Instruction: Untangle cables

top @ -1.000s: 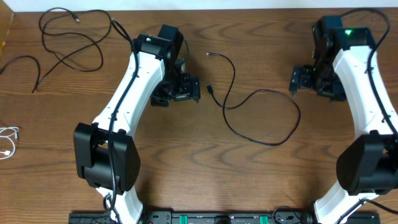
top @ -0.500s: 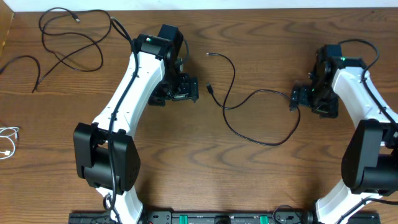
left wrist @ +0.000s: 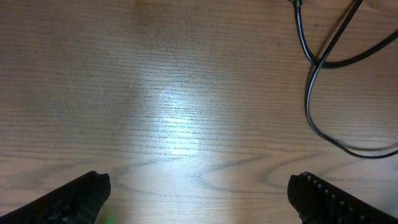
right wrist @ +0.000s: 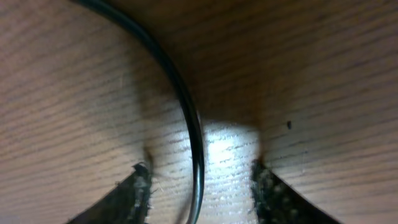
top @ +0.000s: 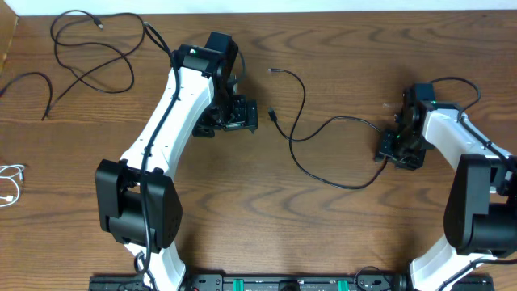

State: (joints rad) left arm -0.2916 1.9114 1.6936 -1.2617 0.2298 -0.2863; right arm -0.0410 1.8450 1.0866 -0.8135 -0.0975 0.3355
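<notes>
A long black cable (top: 304, 95) lies looped on the wooden table between the two arms. My right gripper (top: 386, 149) is down at the right end of that loop. In the right wrist view the cable (right wrist: 186, 106) runs between the two fingertips (right wrist: 134, 186), with a gap of bare wood on each side, so the jaws straddle it without pinching. My left gripper (top: 238, 121) hangs wide open over bare wood (left wrist: 199, 193), and the same cable (left wrist: 309, 106) curves past its upper right. More black cables (top: 89, 48) lie tangled at the far left corner. A short white cable (top: 10, 182) rests at the left edge.
The table's back edge (top: 323, 10) runs along the top of the overhead view. Both arm bases stand at the front edge, with a black rail (top: 266, 283) between them.
My right arm has swung forward and down onto the right end of the cable loop, and its jaws have narrowed around the cable. The left arm has not moved.
</notes>
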